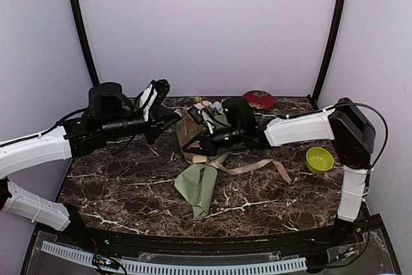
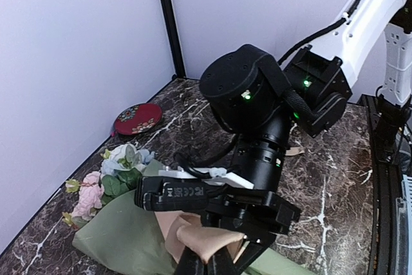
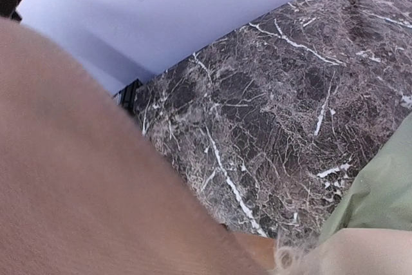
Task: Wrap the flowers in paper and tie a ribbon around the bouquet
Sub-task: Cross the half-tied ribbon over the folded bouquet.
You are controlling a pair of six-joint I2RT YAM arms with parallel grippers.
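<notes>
Bouquet [image 1: 199,185]: sage-green paper cone lying mid-table on the marble table [image 1: 122,185], narrow tip toward the near edge, wide end toward the back wall.
Flowers [image 2: 96,188]: pink and white blooms with green leaves, showing at the cone's wide end.
Ribbon [image 1: 254,168]: tan band running from the cone's middle, its loose tail flat on the table out to the right.
Left gripper [image 1: 174,119]: jaws fully closed, at the left side of the wide end. A tan fold sits right at its fingertips; whether it is pinched cannot be told.
Right gripper [image 1: 198,136]: reaches over the cone from the right, close to the left one. Blurred tan material fills much of its wrist view; its jaws are slightly open and closing, but hold cannot be told.
Bowl [image 1: 319,159]: yellow-green, right of the ribbon tail and apart from it.
Red disc [image 1: 259,99]: round, patterned, by the back wall.
</notes>
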